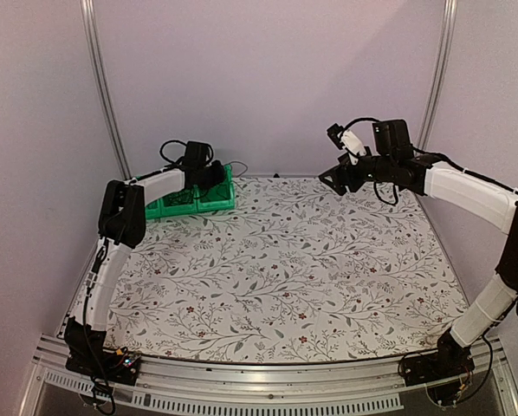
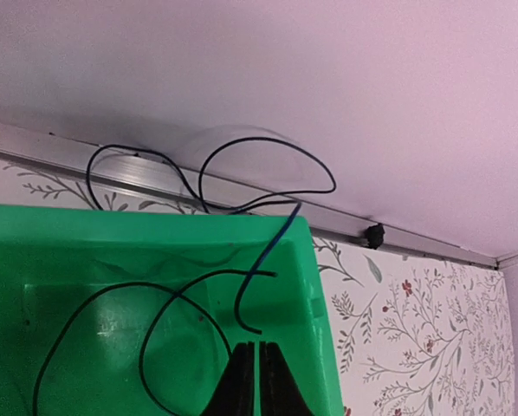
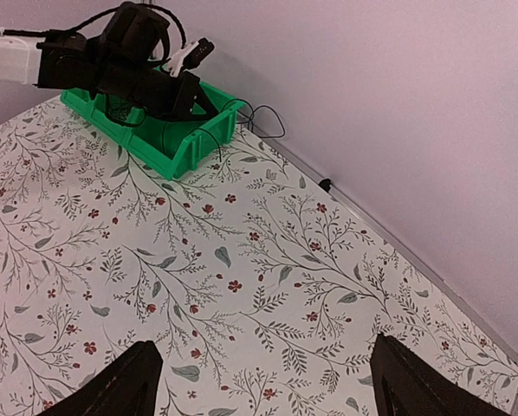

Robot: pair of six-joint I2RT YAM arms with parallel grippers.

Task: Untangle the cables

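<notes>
the green bin (image 2: 112,286) is showing smooth, glossy plastic, its wall catching pale reflections. the cables (image 2: 278,236) are looking like thin black wire in a smooth, slightly shiny sheath (one stretch is glinting bluish). the table cover (image 1: 285,277) is reading as a matt printed sheet, cloth or paper i cannot tell. the rail (image 2: 34,149) is gleaming like brushed metal. the arm shells (image 1: 467,191) are appearing as smooth white plastic.
</notes>
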